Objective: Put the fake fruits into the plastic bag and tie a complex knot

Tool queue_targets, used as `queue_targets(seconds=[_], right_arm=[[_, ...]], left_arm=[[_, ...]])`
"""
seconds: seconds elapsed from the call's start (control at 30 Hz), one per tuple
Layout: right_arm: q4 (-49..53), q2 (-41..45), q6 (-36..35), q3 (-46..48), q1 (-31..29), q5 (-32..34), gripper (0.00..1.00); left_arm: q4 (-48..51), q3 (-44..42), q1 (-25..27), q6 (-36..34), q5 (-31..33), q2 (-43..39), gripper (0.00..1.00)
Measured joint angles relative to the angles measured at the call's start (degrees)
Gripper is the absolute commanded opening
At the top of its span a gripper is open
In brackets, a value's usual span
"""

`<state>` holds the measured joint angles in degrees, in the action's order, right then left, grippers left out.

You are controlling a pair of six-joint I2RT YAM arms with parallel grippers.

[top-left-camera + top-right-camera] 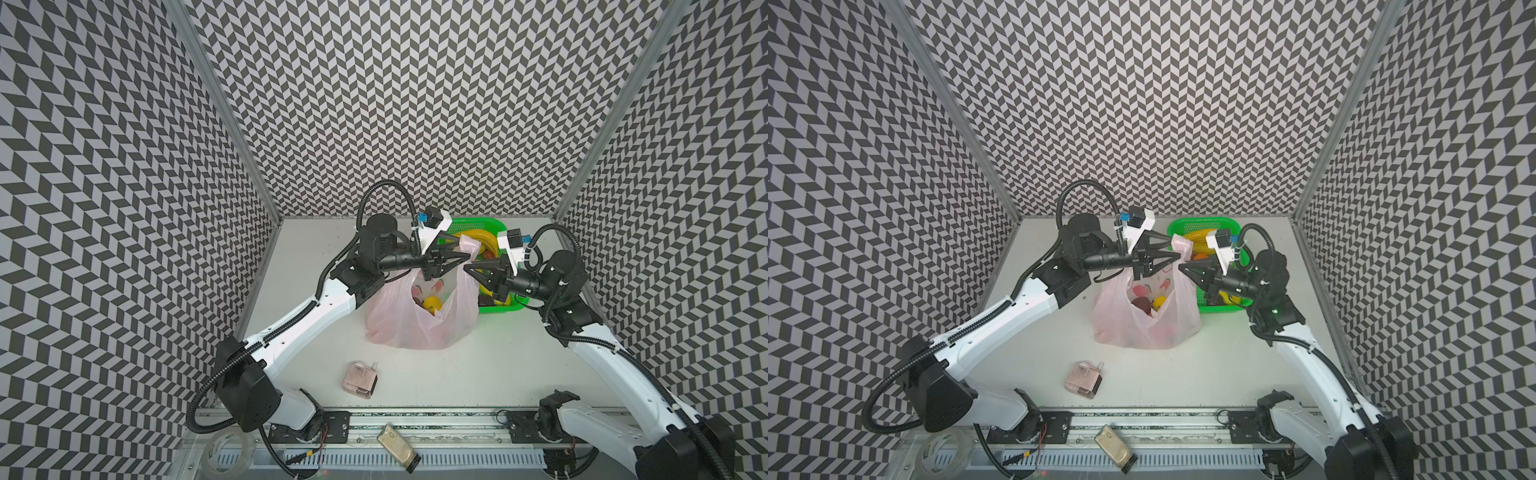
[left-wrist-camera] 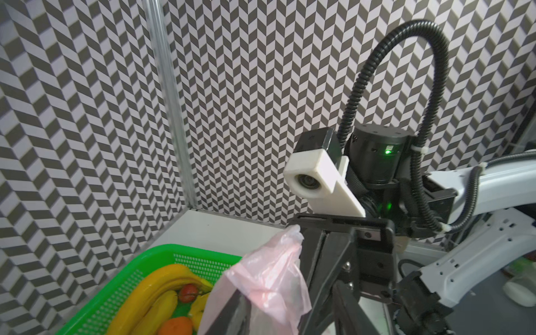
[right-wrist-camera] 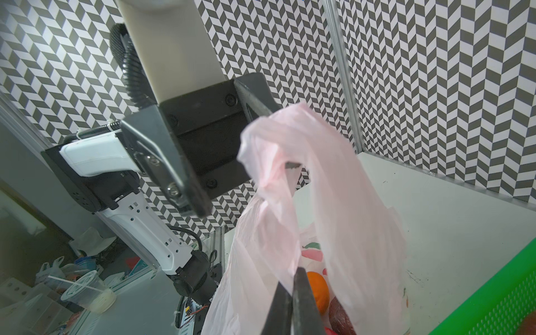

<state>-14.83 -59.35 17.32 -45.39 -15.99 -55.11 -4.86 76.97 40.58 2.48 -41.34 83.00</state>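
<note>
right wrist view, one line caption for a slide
The right claw pinches a handle of the plastic bag holding an orange and a dark brown fruit, the left claw open opposite.

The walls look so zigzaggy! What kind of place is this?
Probably a robot test booth: zigzag-patterned walls box in a table, a left arm and right arm are mounted on a rail at its front, and toy fruits wait in a green basket beside a plastic bag.

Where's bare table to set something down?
Front right: bare between translucent pink plastic bag, right arm and front rail. Narrow strip between bag and small pinkish clear box. Crowded at back: left gripper, right gripper, green plastic basket.
</note>
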Motion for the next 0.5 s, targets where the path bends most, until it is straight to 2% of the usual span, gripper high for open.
queue_targets(seconds=[0.13,0.3,0.33,0.4,0.5], right_arm=[[-0.2,-0.5,0.0,-0.1,0.0,-0.3,0.0],[-0.2,-0.9,-0.3,-0.3,0.0,-1.1,0.0],[-0.2,-0.9,-0.3,-0.4,0.0,-1.3,0.0],[-0.2,-0.9,-0.3,-0.4,-0.1,-1.5,0.0],[-0.2,-0.9,-0.3,-0.4,-0.2,-1.8,0.0]], left_arm=[[-1.3,0.0,0.0,0.1,-1.7,0.0,0.24],[-1.6,0.0,0.0,0.1,-2.4,0.0,0.15],[-1.6,0.0,0.0,0.0,-2.4,0.0,0.16],[-1.6,0.0,-0.1,-0.3,-2.2,0.0,0.29],[-1.5,0.0,-0.1,0.0,-1.6,0.0,0.31]])
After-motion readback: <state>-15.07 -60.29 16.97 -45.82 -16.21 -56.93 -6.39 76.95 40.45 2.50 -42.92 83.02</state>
